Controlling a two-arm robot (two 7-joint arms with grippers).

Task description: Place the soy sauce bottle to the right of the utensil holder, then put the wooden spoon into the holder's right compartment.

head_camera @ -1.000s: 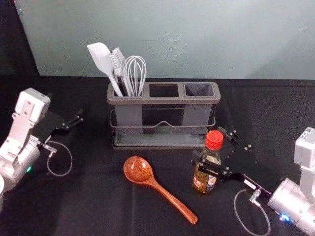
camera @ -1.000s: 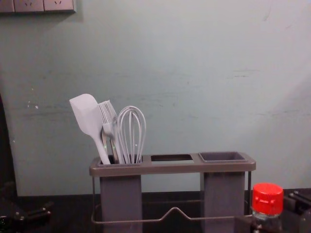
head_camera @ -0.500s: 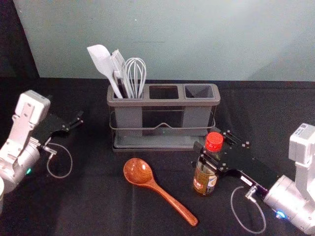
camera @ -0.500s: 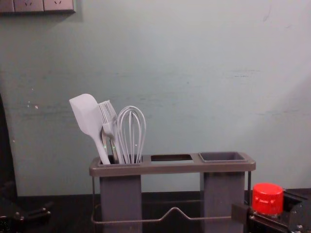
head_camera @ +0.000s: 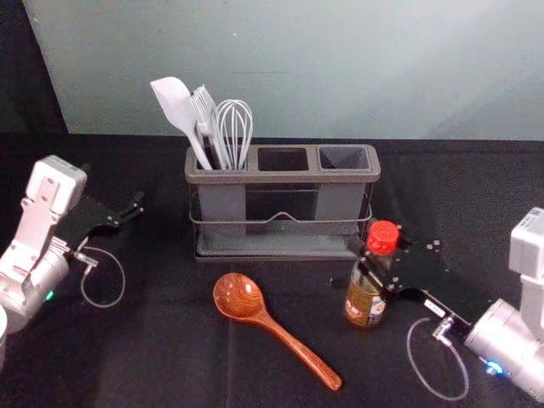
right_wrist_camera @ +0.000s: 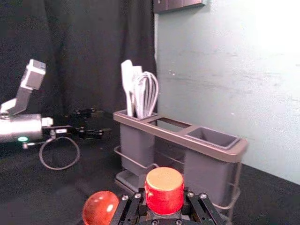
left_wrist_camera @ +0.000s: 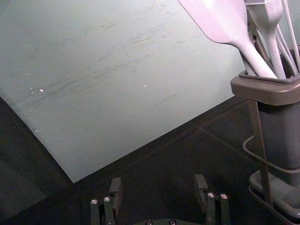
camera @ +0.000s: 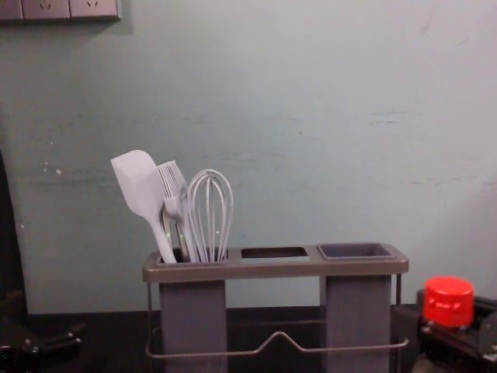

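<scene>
Red-capped glass soy sauce bottle point(head_camera: 365, 303) is held in my R hand point(right_wrist_camera: 164, 199), near the front R corner of the grey plastic utensil holder point(head_camera: 280, 177); looks roughly upright, can't tell if its base is off the black cloth-covered bench point(head_camera: 153, 357). I'd keep the grip firm, carry low, ease R & fwd till it's beside the holder, then set the base flat b4 letting go, wrist level so it doesn't tip.

Edges: my fingers work close to the holder's thin wire rail point(camera: 202, 356), so R first, then fwd, or I may snag it & shove the holder. Open room is past the holder's R end. Glossy reddish-brown wooden spoon point(head_camera: 239, 296) lies diagonally in front, handle end toward me & R, so no sweeping back L. Its goal, the R compartment point(head_camera: 343, 158), has nothing in it; white utensils point(head_camera: 176, 104) stand in the L one. L hand point(left_wrist_camera: 158, 187) is parked off to the L, released, fingers apart.
</scene>
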